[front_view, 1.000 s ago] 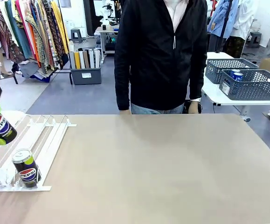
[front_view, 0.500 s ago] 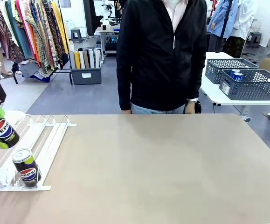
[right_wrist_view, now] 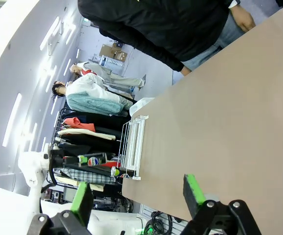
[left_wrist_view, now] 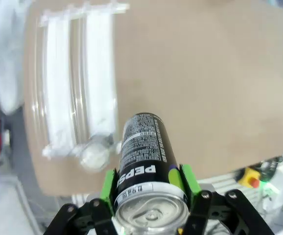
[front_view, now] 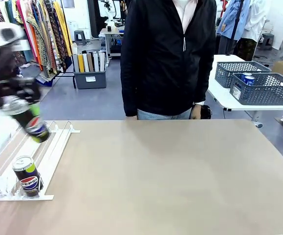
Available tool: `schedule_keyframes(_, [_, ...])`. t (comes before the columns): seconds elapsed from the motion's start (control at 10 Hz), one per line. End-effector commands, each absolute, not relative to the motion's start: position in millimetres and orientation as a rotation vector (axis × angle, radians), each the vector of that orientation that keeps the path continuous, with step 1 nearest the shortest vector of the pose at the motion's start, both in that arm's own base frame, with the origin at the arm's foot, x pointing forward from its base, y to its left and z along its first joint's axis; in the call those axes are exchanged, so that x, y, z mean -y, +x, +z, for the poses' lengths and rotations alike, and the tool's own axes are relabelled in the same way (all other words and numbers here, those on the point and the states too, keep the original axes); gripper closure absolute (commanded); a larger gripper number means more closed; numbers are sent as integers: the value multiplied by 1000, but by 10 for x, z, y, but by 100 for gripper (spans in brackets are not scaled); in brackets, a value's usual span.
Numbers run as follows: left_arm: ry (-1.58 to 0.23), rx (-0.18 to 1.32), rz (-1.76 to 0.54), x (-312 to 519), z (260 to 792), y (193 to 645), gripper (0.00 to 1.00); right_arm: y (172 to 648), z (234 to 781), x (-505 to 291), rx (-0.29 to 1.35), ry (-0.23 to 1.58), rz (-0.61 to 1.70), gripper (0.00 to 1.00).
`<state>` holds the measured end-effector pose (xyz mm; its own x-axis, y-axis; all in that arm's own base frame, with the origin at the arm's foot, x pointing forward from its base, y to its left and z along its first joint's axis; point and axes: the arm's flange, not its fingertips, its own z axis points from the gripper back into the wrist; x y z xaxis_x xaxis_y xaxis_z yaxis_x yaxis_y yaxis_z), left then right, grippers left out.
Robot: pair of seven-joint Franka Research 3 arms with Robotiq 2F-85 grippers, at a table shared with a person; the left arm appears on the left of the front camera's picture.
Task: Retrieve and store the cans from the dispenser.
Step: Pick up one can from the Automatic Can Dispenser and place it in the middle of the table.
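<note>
My left gripper (front_view: 25, 113) is shut on a black can (front_view: 35, 126) with a round red-white-blue logo. It holds the can tilted in the air over the table beside the low end of the white dispenser (front_view: 51, 142), blurred by motion. In the left wrist view the can (left_wrist_view: 142, 156) sits between the green pads of the gripper (left_wrist_view: 148, 180), silver top toward the camera, beside the dispenser (left_wrist_view: 97, 83). A second black can (front_view: 28, 176) stands at the rack's low end by the stoppers. My right gripper (right_wrist_view: 139, 193) is open above the table with nothing between its fingers; its view shows the dispenser (right_wrist_view: 134, 144) far off.
A person in a black jacket (front_view: 168, 58) stands at the table's far edge, hands down. Two dark grey mesh baskets (front_view: 263, 90) sit on a white side table at back right, blue cans in them. The tan tabletop (front_view: 170, 176) stretches bare to the right of the rack.
My left gripper has swung right with the black can, from beside the rack's left side to over the table beside its low end. The can now tilts more. The other can has not moved.
</note>
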<state>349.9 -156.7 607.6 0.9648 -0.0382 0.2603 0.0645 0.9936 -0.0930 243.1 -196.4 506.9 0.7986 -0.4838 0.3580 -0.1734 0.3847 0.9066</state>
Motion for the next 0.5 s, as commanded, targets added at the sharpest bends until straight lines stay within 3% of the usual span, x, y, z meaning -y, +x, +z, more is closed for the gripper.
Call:
schedule_keyframes(0.0, [-59,293,-206,2522,6177,4261,100,2461,5089,1967,685,1193,-200,0])
schedule_keyframes(0.2, [-13,239,-305,3648,5630,4721,100,2461,5089,1967,685,1193,-200,0])
schedule_keyframes(0.4, [-33,121,-412,4182,4913,4771,100,2461,5089,1967,685,1193,-200,0])
